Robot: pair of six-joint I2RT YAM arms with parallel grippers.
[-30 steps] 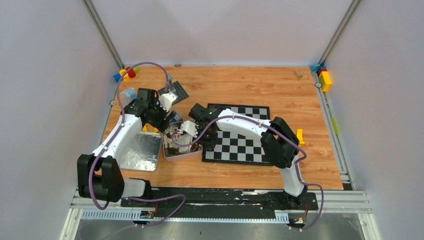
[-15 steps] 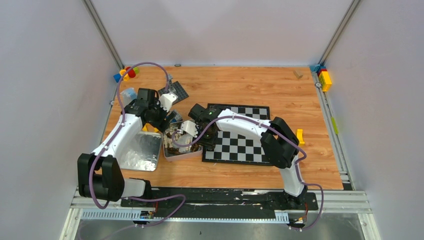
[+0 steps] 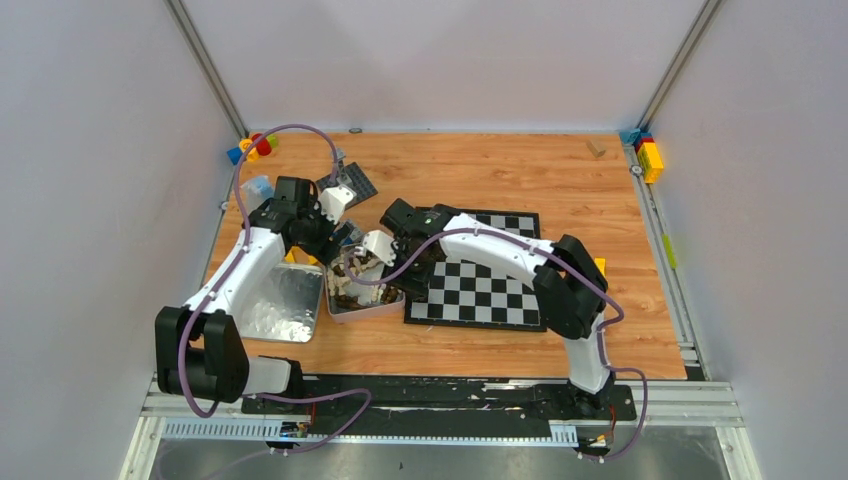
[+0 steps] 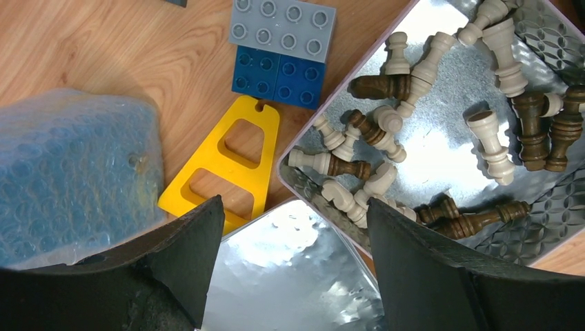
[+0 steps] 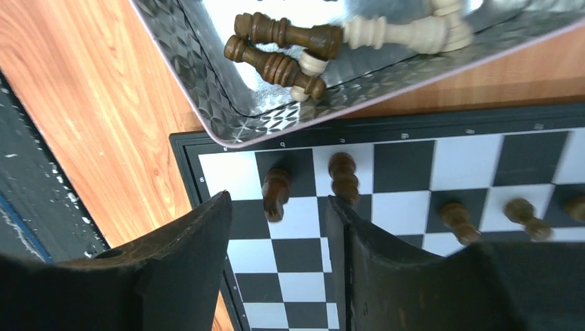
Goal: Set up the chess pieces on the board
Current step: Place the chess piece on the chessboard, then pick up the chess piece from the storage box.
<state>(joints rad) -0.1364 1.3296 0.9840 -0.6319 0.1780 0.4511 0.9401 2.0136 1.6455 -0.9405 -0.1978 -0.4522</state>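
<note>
A piece (image 5: 276, 193) stood on the board (image 5: 414, 165) within the right gripper (image 5: 277, 201), the tin (image 5: 227, 117) ahead. Ahead of the left gripper (image 4: 295, 203) lay bricks (image 4: 283, 48), the tin to its right.

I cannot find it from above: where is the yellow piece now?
Left wrist view: the yellow piece lies flat between the bubble wrap on its left and the tin on its right, just below the blue brick.

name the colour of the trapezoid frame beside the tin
Yellow frame; best in left wrist view.
</note>
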